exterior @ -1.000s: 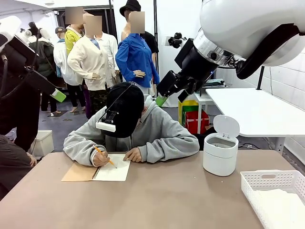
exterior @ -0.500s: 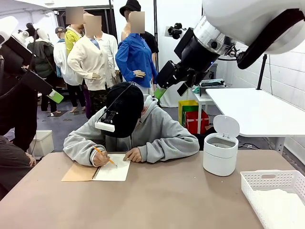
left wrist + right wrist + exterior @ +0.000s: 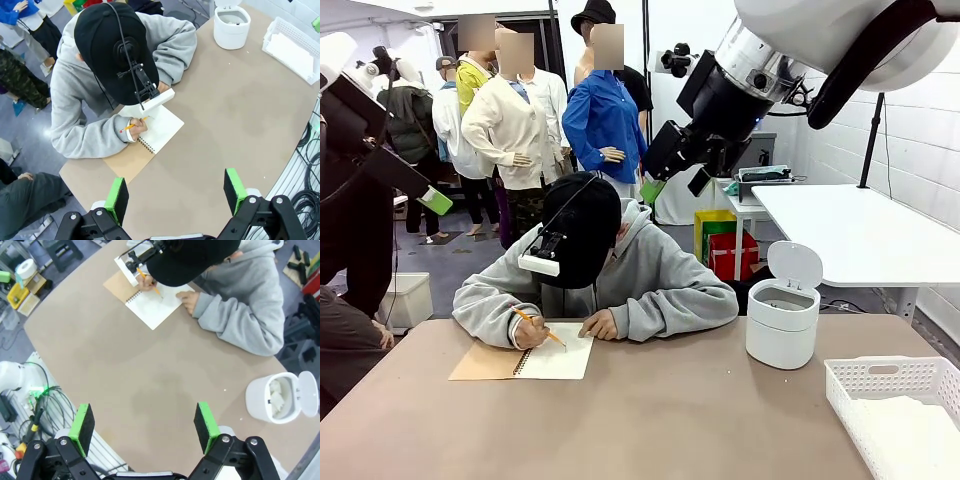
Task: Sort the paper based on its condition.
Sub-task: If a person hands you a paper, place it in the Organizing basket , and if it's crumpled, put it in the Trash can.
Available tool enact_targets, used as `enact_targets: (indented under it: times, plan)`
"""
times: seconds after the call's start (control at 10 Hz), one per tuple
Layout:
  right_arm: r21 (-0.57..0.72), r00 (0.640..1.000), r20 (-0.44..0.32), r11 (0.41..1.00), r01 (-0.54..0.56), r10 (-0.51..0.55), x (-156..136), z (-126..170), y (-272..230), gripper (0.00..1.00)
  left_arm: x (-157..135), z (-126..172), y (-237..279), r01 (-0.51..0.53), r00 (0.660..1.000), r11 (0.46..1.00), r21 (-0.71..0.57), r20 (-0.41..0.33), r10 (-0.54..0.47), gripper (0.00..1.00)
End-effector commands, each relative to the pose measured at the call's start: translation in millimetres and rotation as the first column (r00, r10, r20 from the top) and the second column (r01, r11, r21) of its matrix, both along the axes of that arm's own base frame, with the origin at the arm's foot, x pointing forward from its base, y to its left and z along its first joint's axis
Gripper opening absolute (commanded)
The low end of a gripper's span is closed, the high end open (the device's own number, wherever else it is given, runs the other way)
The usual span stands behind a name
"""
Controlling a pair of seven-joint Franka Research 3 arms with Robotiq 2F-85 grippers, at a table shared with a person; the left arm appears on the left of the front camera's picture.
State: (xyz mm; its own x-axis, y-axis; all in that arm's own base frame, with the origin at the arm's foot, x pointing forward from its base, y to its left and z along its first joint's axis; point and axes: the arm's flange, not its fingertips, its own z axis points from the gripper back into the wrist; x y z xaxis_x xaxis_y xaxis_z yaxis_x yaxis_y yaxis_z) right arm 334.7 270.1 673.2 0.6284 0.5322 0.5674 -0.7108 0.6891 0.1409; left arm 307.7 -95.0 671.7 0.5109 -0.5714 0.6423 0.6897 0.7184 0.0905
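Paper sheets (image 3: 910,440): smooth, lying flat in white basket (image 3: 880,368) at near right corner of desk (image 3: 670,420); evidently the spot for good-condition pcs. Behind it, white lidded bin (image 3: 781,325), lid up, holds crumpled wads (image 3: 277,392). Far edge: person's hand (image 3: 532,332) writing w/ pencil in spiral notebook (image 3: 560,360); no loose pc on desk. Left pincer (image 3: 176,197) and right pincer (image 3: 144,427) hang high over desk, pads apart, empty; prob. awaiting next pc.

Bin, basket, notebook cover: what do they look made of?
Bin: likely plastic, smooth white with a slight sheen and a moulded flip lid. Basket: likely plastic too, white, with moulded slotted walls. Notebook cover: looks like matt brown card, flat and dull, on a wire spiral.
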Motion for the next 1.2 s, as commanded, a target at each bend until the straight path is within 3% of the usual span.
enact_targets:
  times: [0.0,1.1]
  plan:
    - [0.006,1.0,0.003,1.0,0.003,-0.003,-2.2,-0.4,-1.6,1.0,0.4,-0.5,0.1,0.0,1.0,1.0,0.0,-0.002,0.0,1.0]
    - [0.006,1.0,0.003,1.0,0.003,-0.003,-2.2,-0.4,-1.6,1.0,0.4,-0.5,0.1,0.0,1.0,1.0,0.0,-0.002,0.0,1.0]
